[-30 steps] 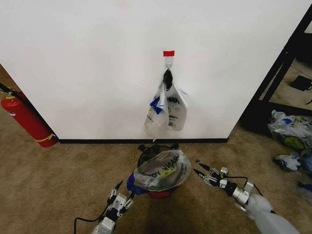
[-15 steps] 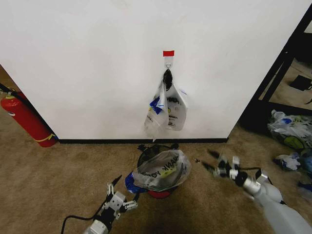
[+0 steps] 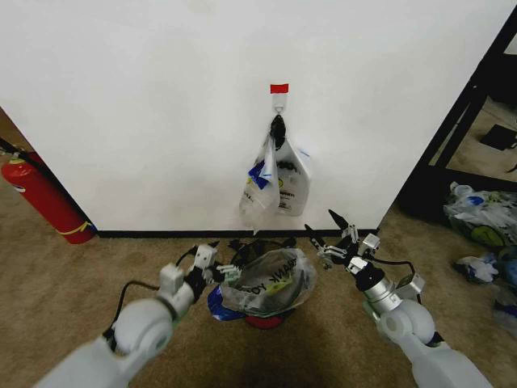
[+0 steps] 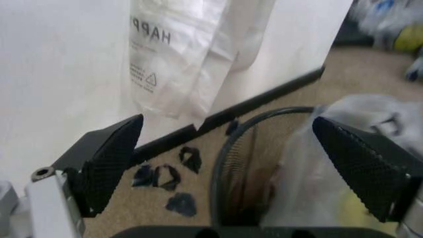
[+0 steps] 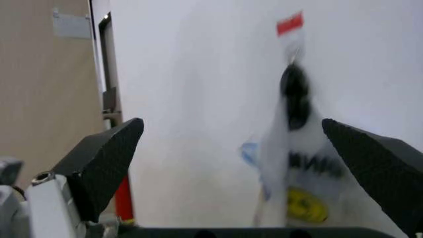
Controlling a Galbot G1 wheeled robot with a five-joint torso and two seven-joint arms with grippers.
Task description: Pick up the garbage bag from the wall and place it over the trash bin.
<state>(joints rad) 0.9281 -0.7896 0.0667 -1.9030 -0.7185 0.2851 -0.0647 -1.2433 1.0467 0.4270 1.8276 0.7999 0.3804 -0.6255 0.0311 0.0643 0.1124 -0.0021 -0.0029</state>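
One bag (image 3: 266,283) lies draped over the mouth of the single bin (image 3: 260,317), on carpet in front of the wall (image 3: 145,113). Two grippers flank it, both spread wide and holding nothing: the left gripper (image 3: 216,271) at the bin's left rim, the right gripper (image 3: 329,239) raised just beside its right. The left wrist view catches the bin's mesh rim (image 4: 228,163) and dark scraps (image 4: 165,178) on the carpet. The right wrist view shows the bunch (image 5: 300,163) hanging under one red tape (image 5: 290,23). One fire extinguisher (image 3: 44,198) leans at left.

Two pincers (image 3: 216,265) (image 3: 333,236), one trash bin (image 3: 242,257), one fire extinguisher (image 3: 44,196), perhaps several hanging bags (image 3: 276,182).
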